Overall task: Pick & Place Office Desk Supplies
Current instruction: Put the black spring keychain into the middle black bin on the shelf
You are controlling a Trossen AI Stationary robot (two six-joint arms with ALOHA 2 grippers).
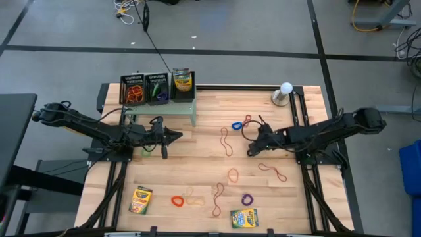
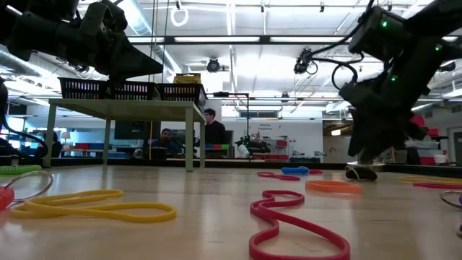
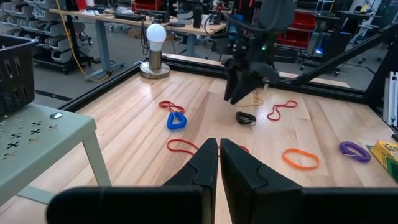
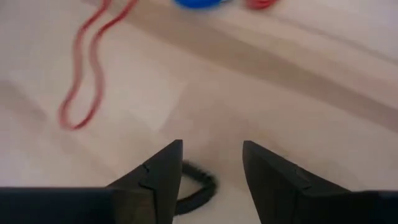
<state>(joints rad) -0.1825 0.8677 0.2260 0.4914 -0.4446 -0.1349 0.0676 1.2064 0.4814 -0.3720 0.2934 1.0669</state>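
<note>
Near the tabletop's (image 1: 197, 148) front edge lie two crayon boxes (image 1: 141, 200) and scattered rubber bands (image 1: 177, 201); mid-tabletop toward the right edge, the right gripper (image 4: 211, 171) hangs with jaws released over a black rubber band (image 4: 196, 186); the left gripper (image 3: 219, 163) hovers clenched, empty; mesh trays (image 1: 156, 87) sit at the far edge.

Four cameras on one table — overhead, table-level, and one on each wrist.

From straight above you get the whole wooden table (image 1: 197, 145) and both arms. The low camera sits at tabletop height, close behind a red band (image 2: 289, 220), facing the room. Your left wrist camera looks across the table at the right arm; it shares the blue band (image 3: 176, 121) with the overhead — probably also the blurred blue shape in the close, downward right wrist view.
</note>
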